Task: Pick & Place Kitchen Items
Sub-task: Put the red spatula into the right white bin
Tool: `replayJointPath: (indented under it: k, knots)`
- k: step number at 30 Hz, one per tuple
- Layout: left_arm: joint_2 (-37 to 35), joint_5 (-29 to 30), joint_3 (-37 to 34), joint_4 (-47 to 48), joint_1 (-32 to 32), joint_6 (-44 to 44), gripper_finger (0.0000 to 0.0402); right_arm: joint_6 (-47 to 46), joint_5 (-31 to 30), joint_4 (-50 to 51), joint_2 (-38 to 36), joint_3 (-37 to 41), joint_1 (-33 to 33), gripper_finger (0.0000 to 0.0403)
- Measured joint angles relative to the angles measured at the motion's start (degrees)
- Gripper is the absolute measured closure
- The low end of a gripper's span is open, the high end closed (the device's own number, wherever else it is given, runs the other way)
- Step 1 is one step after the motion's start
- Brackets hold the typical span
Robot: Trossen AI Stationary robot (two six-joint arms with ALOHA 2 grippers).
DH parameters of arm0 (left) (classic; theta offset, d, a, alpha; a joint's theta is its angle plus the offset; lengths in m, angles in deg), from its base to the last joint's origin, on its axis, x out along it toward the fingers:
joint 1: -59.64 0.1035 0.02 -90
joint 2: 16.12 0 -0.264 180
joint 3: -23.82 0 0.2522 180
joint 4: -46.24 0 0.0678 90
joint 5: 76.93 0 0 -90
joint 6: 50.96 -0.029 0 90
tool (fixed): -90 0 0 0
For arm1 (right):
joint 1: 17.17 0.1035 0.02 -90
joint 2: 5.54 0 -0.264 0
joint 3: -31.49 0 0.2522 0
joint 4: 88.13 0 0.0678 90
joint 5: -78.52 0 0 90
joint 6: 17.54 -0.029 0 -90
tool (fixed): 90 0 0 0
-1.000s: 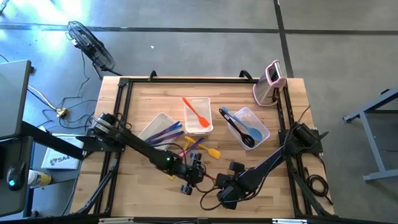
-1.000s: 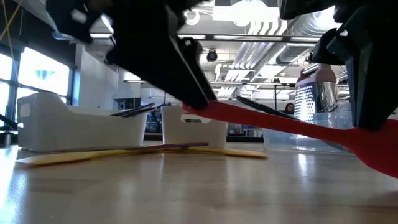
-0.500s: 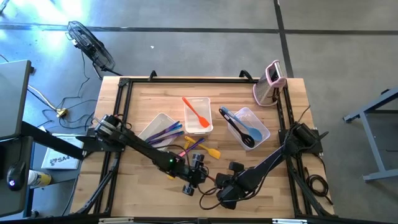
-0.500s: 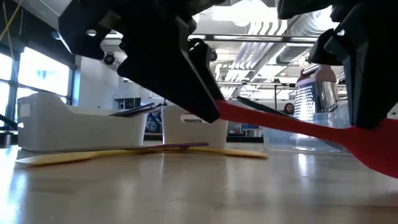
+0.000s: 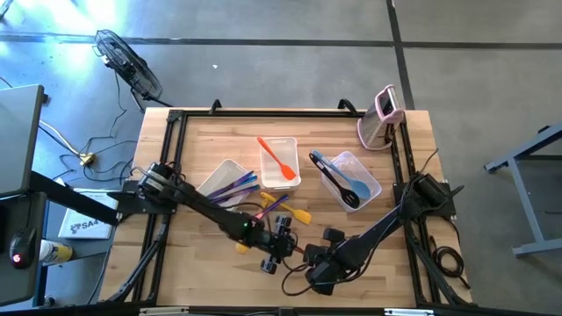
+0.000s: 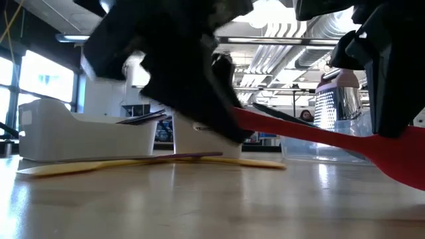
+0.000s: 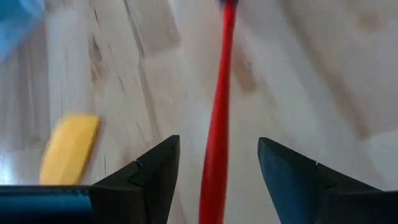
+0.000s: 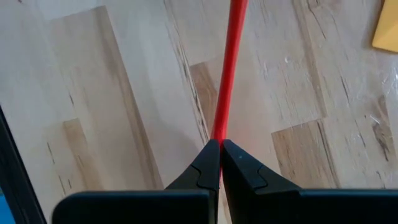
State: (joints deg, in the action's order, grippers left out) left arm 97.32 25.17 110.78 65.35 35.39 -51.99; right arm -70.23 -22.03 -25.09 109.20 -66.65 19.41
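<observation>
since a second ago the left gripper (image 5: 279, 253) has come down a little through the air toward the right gripper (image 5: 309, 263) — its jaws stand apart, straddling the red utensil (image 7: 219, 130) without touching. the right gripper is pinched shut on that utensil's handle, near the table's front edge.

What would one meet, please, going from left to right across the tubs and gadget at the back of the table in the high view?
Tub with purple utensils → tub with the orange spatula → tub with black and blue utensils → pink-and-white gadget.
</observation>
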Motion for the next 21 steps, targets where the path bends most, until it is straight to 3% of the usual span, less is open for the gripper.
replayJointPath:
  k: [6, 10, 21]
  knots:
    - [0.0, -1.2, 0.0, -1.4, 1.2, -0.4, 0.0192, 0.0, 0.0, 0.0, 0.0, 0.0, 0.0, 0.04]
    - [0.0, -2.8, -0.1, -1.5, 1.5, -1.8, 0.0214, 0.0, 0.0, 0.0, 0.0, 0.0, 0.0, 0.04]
    - [2.0, -10.3, -0.1, -3.5, 2.5, -9.6, 0.0377, 0.0, 0.4, -0.9, 0.1, 0.0, -0.3, 0.04]
